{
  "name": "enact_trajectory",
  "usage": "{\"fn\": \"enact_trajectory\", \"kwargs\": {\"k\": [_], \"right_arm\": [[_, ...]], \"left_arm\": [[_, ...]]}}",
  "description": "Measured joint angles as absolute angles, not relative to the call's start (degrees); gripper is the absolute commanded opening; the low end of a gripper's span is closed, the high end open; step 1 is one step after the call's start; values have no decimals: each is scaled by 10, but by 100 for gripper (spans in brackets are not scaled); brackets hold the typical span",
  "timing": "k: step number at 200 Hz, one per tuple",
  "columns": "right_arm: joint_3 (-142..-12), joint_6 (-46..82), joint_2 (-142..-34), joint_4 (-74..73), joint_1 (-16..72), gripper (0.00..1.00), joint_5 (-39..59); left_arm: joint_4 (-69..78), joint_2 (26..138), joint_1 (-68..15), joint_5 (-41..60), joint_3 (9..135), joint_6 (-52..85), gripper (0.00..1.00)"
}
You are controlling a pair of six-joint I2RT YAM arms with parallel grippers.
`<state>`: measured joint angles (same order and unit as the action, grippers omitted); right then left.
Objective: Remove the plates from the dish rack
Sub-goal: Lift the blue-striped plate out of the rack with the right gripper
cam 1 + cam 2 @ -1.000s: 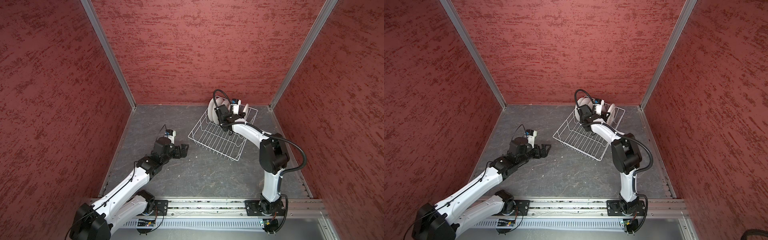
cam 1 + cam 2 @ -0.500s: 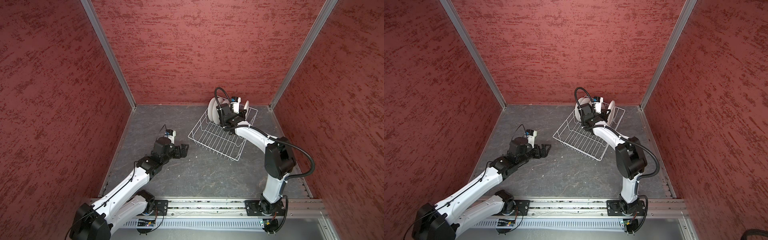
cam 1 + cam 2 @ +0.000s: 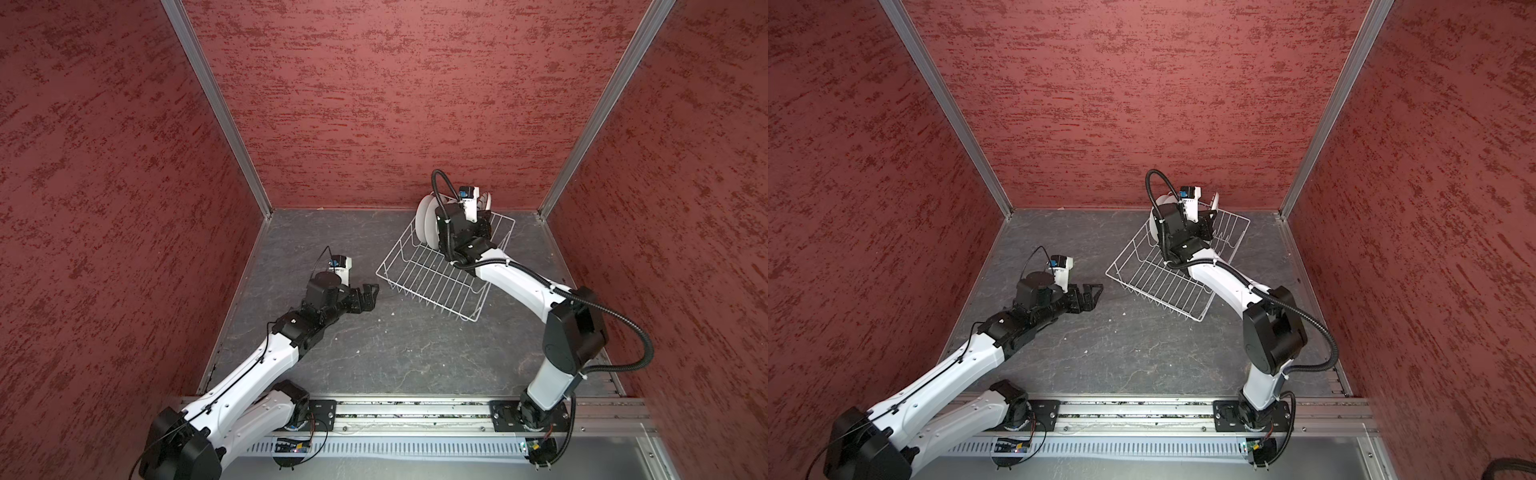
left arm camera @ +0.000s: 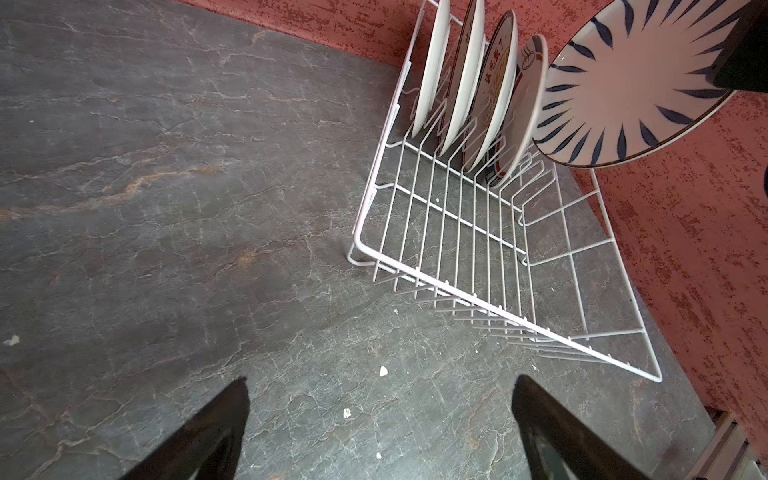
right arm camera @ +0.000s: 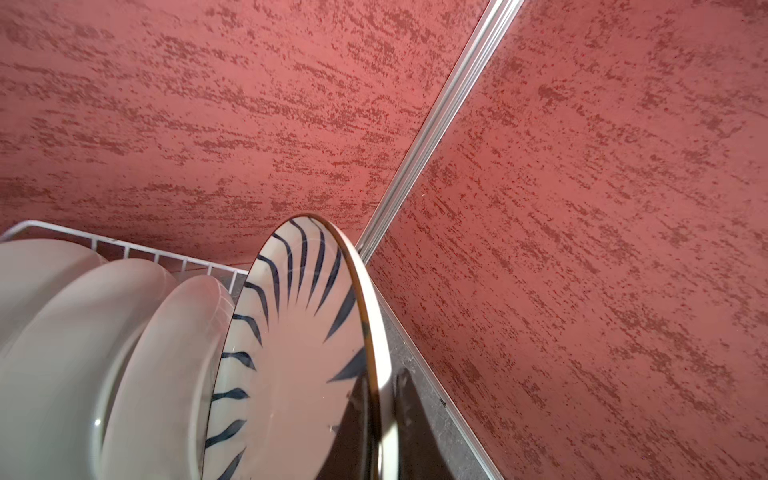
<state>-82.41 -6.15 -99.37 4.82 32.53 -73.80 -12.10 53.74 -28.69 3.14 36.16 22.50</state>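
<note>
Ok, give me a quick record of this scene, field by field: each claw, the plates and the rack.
right claw: shut on the rim of the striped plate
striped plate: tilted, held above the far end of the dish rack
left claw: open, empty, over the table just short of the dish rack
other plates: four, on edge in slots at the dish rack's far end
dish rack: standing on the table, its near half holding no plates
</note>
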Motion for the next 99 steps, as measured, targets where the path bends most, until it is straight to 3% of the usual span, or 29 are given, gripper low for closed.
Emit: {"fn": "enact_trajectory", "kwargs": {"k": [99], "right_arm": [[-782,-267,-948,-169,359,0,-768]], "left_arm": [[-119,540,-287,45,385,227,99]]}}
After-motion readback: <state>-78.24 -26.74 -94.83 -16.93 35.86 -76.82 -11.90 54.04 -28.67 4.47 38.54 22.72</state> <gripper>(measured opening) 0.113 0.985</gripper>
